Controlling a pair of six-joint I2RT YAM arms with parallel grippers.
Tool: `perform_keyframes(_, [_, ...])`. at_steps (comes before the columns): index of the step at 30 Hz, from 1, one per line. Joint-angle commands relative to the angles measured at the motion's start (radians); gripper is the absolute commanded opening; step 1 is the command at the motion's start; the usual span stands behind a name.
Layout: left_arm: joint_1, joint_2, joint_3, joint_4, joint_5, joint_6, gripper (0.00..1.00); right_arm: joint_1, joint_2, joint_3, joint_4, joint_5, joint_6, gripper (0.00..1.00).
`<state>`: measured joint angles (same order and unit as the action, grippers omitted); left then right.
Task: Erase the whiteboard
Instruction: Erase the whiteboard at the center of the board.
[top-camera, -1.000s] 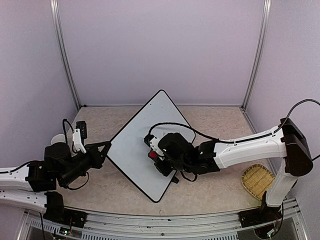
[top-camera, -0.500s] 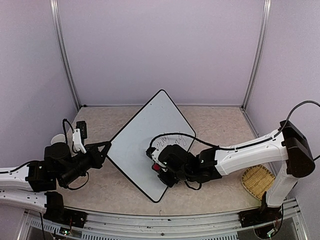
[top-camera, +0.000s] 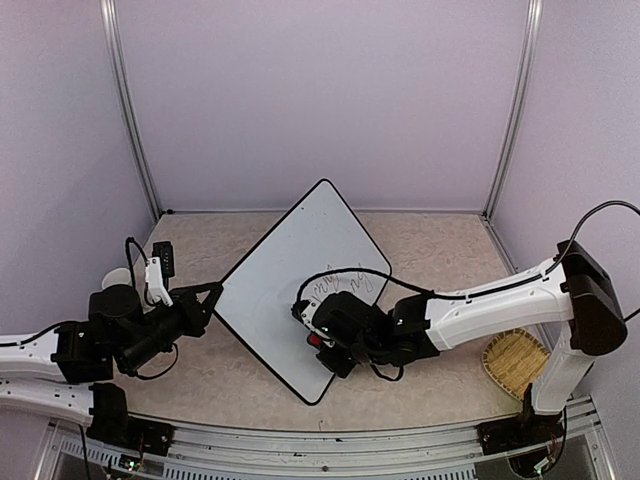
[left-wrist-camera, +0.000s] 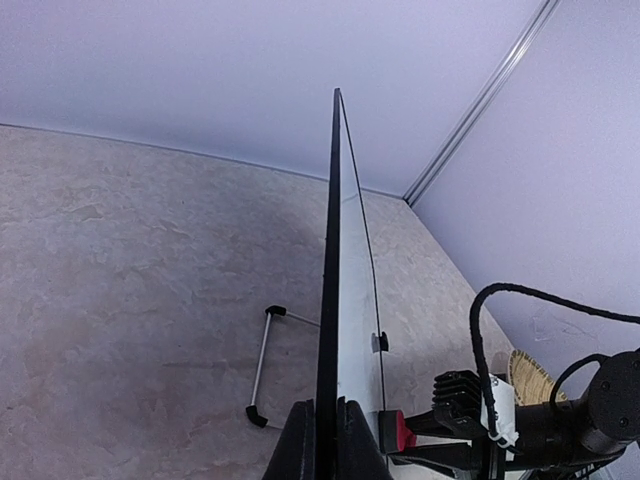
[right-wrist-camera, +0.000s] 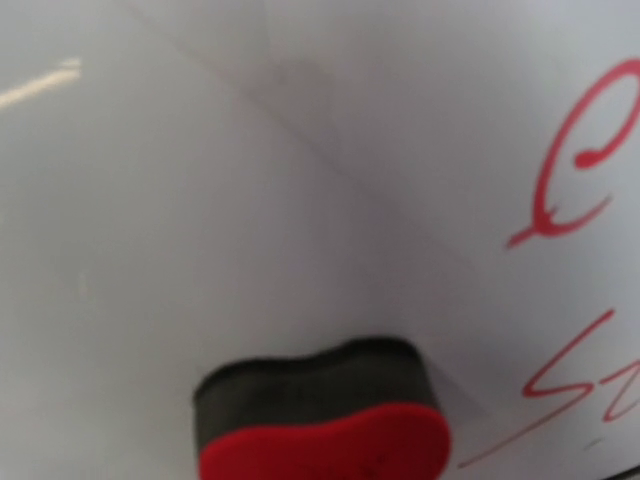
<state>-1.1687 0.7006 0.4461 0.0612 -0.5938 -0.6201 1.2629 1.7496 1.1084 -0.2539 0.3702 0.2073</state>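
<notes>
Mid-table (top-camera: 440, 250), whiteboard (top-camera: 280, 270) propped at a tilt, handwriting (top-camera: 345, 285) on its face. At whiteboard's left corner, left tool (top-camera: 205, 297) clamped shut on the frame. Against whiteboard's lower face, right tool (top-camera: 320, 340) closed around red-and-black eraser (right-wrist-camera: 325, 425).
</notes>
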Motion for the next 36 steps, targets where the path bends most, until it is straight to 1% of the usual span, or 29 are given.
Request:
perform_keyframes(1, [-0.028,0.028,0.003,-0.044,0.165,0.066,0.00,-0.007,0.058,0.066,-0.059,-0.021,-0.059,0.21])
perform_keyframes(6, [-0.029,0.030,0.006,-0.046,0.169,0.064,0.00,-0.035,0.054,0.153,-0.055,-0.021,-0.108,0.21])
perform_keyframes(13, [-0.029,0.034,0.011,-0.046,0.172,0.065,0.00,-0.059,0.112,0.298,-0.101,-0.030,-0.182,0.21])
perform_keyframes(18, [-0.029,0.032,0.012,-0.049,0.170,0.066,0.00,-0.059,0.125,0.355,-0.108,-0.067,-0.209,0.21])
perform_keyframes(24, [-0.029,0.032,0.008,-0.049,0.168,0.066,0.00,-0.041,0.107,0.288,-0.065,-0.118,-0.220,0.21])
perform_keyframes(32, [-0.029,0.027,0.005,-0.051,0.161,0.072,0.00,-0.013,0.077,0.144,-0.087,-0.090,-0.186,0.21])
perform_keyframes(36, [-0.029,0.029,0.004,-0.047,0.162,0.071,0.00,-0.004,0.053,0.111,-0.092,-0.080,-0.178,0.21])
